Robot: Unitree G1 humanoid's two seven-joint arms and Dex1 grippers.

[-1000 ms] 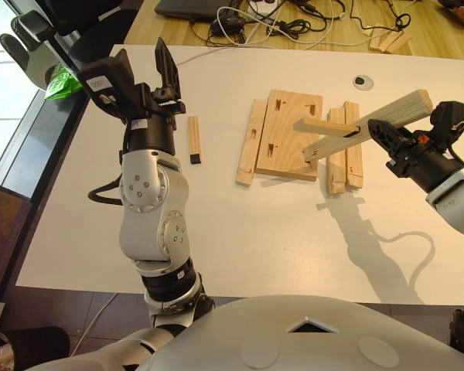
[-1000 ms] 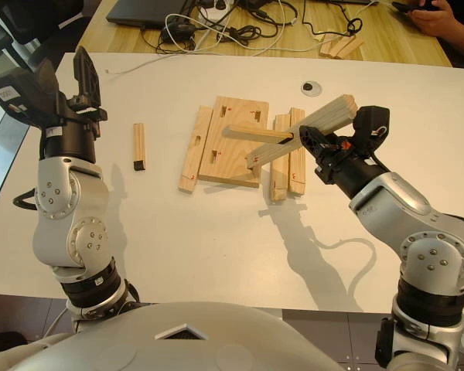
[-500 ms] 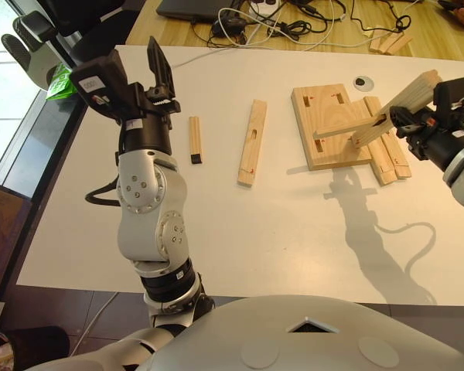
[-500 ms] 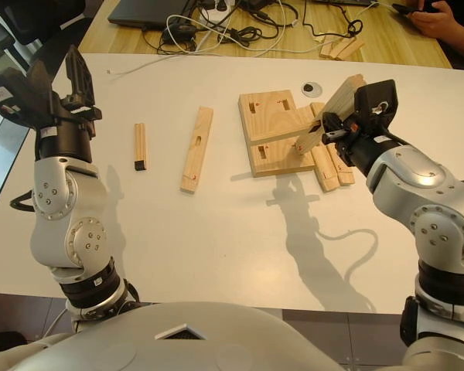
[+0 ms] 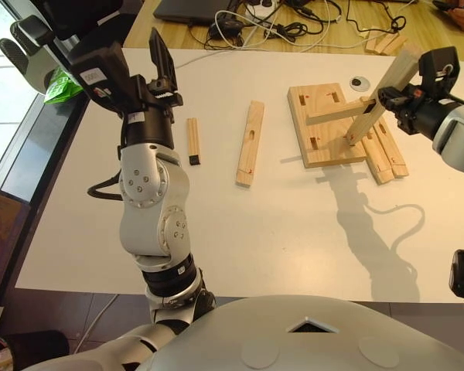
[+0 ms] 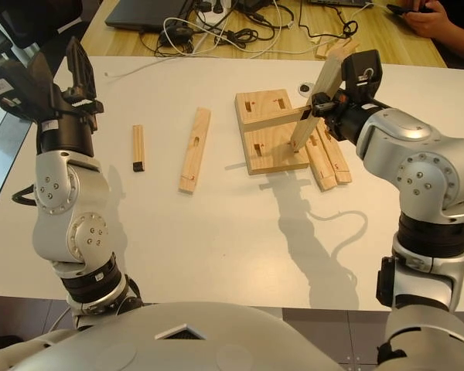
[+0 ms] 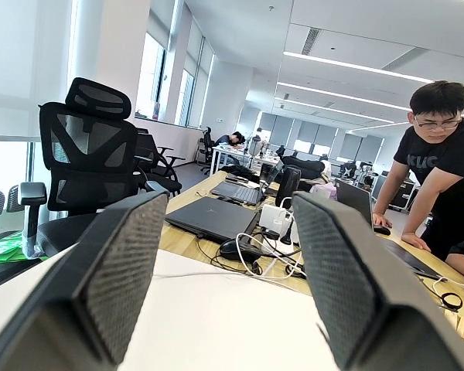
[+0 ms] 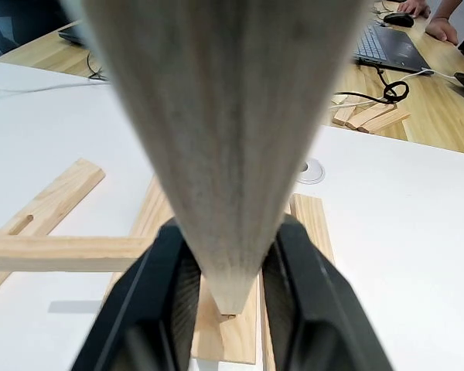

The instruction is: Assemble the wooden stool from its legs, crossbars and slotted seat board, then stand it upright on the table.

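My right gripper [image 5: 392, 98] is shut on a wooden leg [image 6: 322, 93] held steeply tilted above the slotted seat board [image 5: 322, 147]. A crossbar [image 5: 332, 114] sticks out of that leg sideways, over the board. The leg's lower end hangs close to the board's right edge. Two more legs [image 5: 387, 151] lie flat against the board's right side. A slotted leg [image 5: 250, 143] and a short crossbar [image 5: 192, 140] lie loose left of the board. My left gripper [image 7: 228, 209] is raised high at the table's left side, open, holding nothing.
A pale round grommet [image 5: 360, 80] sits in the table behind the board. A laptop [image 5: 187, 8], tangled cables [image 5: 294, 14] and spare wood pieces [image 5: 385, 43] lie on the wooden desk beyond. The table's left edge [image 5: 69, 147] runs near my left arm.
My right gripper has carried the leg with its crossbar right and back, tipping it more upright. The seat board and the two legs slid right, away from the slotted leg. The left arm barely moved.
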